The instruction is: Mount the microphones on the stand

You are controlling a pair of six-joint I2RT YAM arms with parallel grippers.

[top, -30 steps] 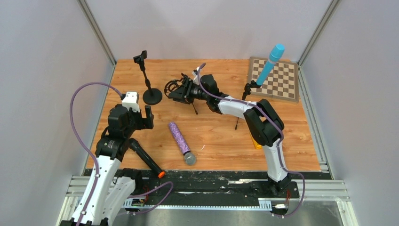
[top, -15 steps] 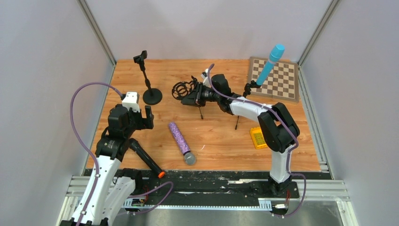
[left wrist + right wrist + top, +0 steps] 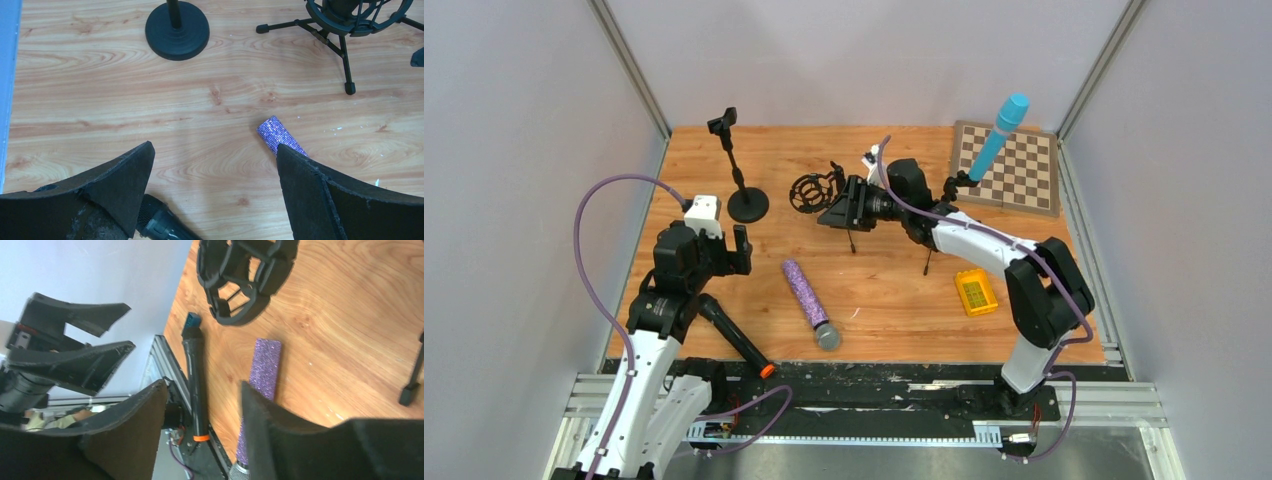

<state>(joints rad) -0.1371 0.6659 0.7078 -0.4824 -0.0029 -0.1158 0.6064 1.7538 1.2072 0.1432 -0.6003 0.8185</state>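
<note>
The glittery purple microphone (image 3: 808, 300) lies on the wooden table, silver head toward me; it also shows in the left wrist view (image 3: 276, 133) and the right wrist view (image 3: 263, 371). The black microphone (image 3: 732, 338) with an orange ring lies near the left arm's base, its head under my left fingers (image 3: 159, 226). The light-blue microphone (image 3: 998, 132) stands clipped in a tripod stand at the back right. My left gripper (image 3: 727, 250) is open and empty above the table. My right gripper (image 3: 842, 204) is open and empty beside the shock-mount tripod stand (image 3: 810, 190).
A round-base stand (image 3: 746, 204) with an empty clip (image 3: 722, 122) stands at the back left. A chessboard (image 3: 1024, 175) lies at the back right. A small yellow block (image 3: 975, 292) lies at right. Walls enclose the table on three sides.
My right gripper has drawn back to the right, off the shock-mount stand, which shifted slightly right. The right arm's elbow swung right, uncovering the yellow block. The left arm has not moved.
</note>
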